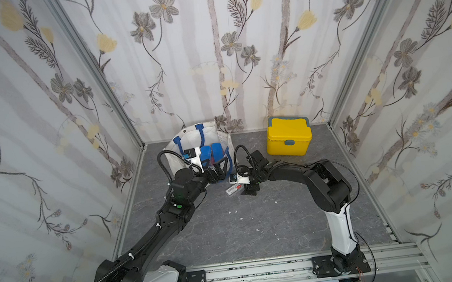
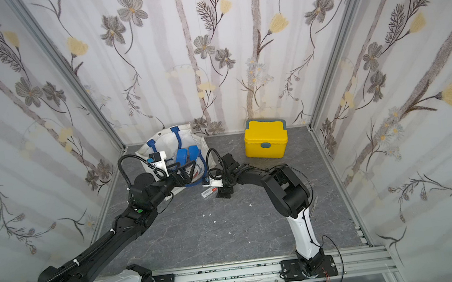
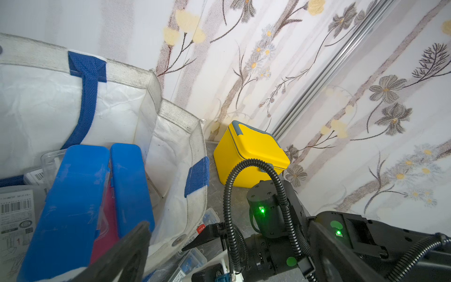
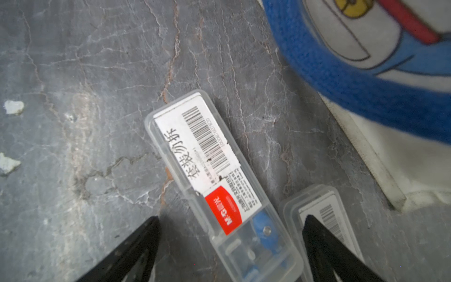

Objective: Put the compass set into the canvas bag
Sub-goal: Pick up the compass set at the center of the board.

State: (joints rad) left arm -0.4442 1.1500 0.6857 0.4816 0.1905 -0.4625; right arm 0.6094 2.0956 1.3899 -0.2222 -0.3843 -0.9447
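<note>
Right wrist view: the right gripper (image 4: 231, 219) has its jaws apart, straddling the clear compass set (image 4: 207, 171) lying flat on the grey table (image 4: 73, 73); in a top view it sits mid-frame, just lower right of the canvas bag (image 1: 190, 140); the left gripper (image 1: 219, 168) gapes wide at the bag's front edge.

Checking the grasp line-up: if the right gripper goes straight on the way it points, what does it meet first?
Most likely the clear compass case lying on the table, framed by the open right gripper; how far above it the gripper hangs is unclear.
</note>
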